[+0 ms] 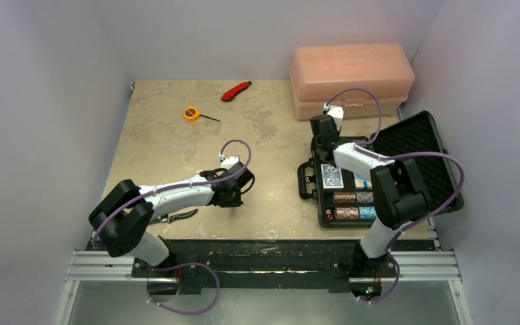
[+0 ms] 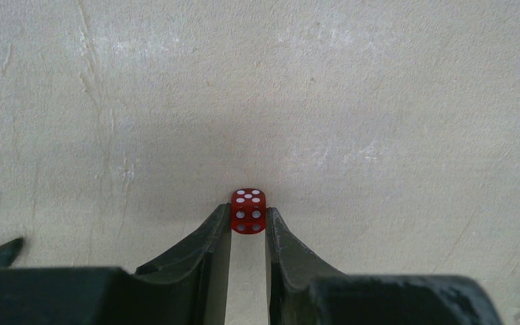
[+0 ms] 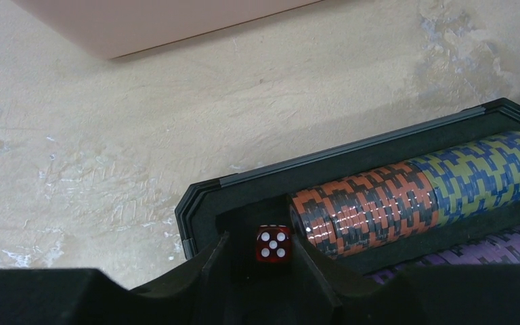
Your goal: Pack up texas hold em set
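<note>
The black case (image 1: 309, 177) lies open at the right, its foam lid (image 1: 416, 145) folded back. It holds chip rolls (image 1: 352, 198) and a blue card deck (image 1: 332, 176). My right gripper (image 1: 320, 143) hangs over the case's far left corner. In the right wrist view a red die (image 3: 273, 244) sits in a foam slot beside the orange chip roll (image 3: 362, 206). The right gripper (image 3: 261, 238) is open around it, with a gap on the left side. My left gripper (image 2: 247, 214), mid-table (image 1: 239, 187), is shut on another red die (image 2: 248, 210) just above the tabletop.
A translucent pink box (image 1: 352, 78) stands behind the case. A red utility knife (image 1: 235, 91) and a yellow tape measure (image 1: 191, 113) lie at the back. A black hand tool (image 1: 179, 217) lies under the left arm near the front edge.
</note>
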`<state>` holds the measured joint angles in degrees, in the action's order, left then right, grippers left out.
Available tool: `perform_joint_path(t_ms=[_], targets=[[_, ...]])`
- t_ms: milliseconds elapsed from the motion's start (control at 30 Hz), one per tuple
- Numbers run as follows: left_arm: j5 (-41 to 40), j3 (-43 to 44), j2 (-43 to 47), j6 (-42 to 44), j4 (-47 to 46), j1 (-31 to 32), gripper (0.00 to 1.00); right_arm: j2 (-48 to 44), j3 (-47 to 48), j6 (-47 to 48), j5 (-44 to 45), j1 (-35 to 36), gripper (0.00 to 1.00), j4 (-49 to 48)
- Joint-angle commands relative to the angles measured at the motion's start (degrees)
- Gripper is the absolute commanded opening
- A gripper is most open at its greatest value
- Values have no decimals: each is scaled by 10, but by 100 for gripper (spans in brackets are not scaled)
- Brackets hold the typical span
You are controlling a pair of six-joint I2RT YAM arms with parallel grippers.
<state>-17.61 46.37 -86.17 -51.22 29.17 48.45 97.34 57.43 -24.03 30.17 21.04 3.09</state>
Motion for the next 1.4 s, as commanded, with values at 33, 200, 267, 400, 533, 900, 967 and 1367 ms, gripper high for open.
perform_joint_path(t_ms=[33,200,267,400,533,900,967,1367], targets=[[15,-17,-2,5,8,5,0,-10,24,-2,-6,-2,47,-13],[14,-17,-2,4,9,5,0,-18,20,0,-11,-2,53,-19],[14,-16,-2,4,11,5,0,-22,19,0,-13,-3,54,-21],[13,-17,-1,3,12,5,0,-33,14,2,-24,-3,55,-26],[11,-16,1,3,15,5,0,-45,9,6,-45,-2,55,-29],[6,-15,4,0,20,6,0,-104,-17,-9,-134,0,56,-20],[9,-15,6,1,18,6,0,-132,-19,-13,-154,1,57,1],[12,2,2,-2,25,6,0,-365,-47,-37,-140,1,64,99]])
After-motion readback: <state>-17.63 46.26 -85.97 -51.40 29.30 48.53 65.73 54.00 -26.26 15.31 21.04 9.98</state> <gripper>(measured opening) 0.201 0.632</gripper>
